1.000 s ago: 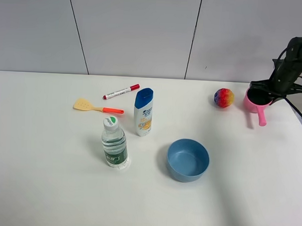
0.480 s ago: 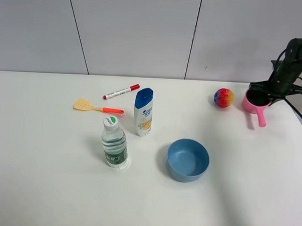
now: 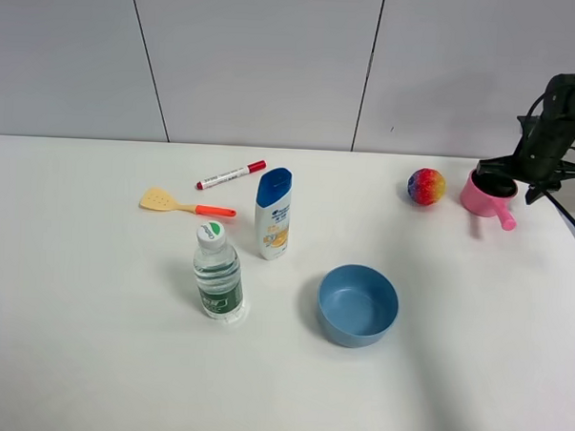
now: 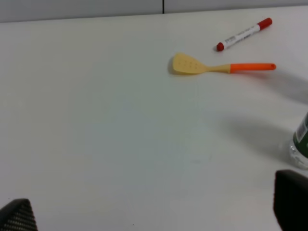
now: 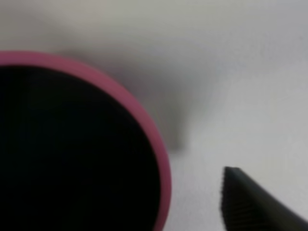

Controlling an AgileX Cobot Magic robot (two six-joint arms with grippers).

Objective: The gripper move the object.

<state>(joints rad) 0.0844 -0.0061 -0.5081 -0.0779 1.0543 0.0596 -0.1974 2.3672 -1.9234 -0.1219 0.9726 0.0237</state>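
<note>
the pink saucepan [image 3: 485, 195] sits at the far right of the white surface [image 3: 91, 341], just beside the rainbow ball [image 3: 426, 186]. over the last second its handle [image 3: 505, 220] has swung from pointing toward the near edge to angling right, and the body has nudged a little toward the wall, so i'd judge the move has started, barely. the right gripper [image 3: 507, 174] is at its rim. the wrist view shows one fingertip [image 5: 260, 204] outside the pink rim with a gap between them; the jaws are not clamped; whether they are opening, i cannot tell. the left gripper [image 4: 153, 211] hangs spread wide, holding nothing. one of each: saucepan, ball, blue bowl [image 3: 395, 298], shampoo bottle [image 3: 272, 215], water bottle [image 3: 216, 273], marker [image 3: 231, 175], spatula [image 3: 185, 204].
</note>
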